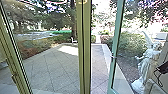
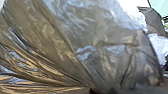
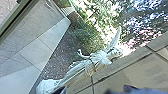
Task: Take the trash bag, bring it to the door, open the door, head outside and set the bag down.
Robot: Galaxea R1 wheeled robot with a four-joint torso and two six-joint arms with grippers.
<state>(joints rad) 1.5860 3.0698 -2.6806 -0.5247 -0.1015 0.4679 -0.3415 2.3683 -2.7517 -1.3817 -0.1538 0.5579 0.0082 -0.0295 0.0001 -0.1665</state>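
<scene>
Left gripper (image 2: pixel 90 91) seemingly clamped on bunched trash bag (image 2: pixel 107 52), right gripper's state can't tell; carry looks done, door (image 1: pixel 115 50) apparently open, exit to paving (image 1: pixel 55 66) and set-down left.

Trash bag (image 2: pixel 100 56), thin, grey-brown, crumpled, across centre of frame and out to edges. Long creases, some glinting gold, run together near one edge of frame. Bluish-white sheen on plastic. Grey flap (image 2: pixel 153 20) near corner; blurred pale green patch (image 2: pixel 161 7) in corner itself.
</scene>
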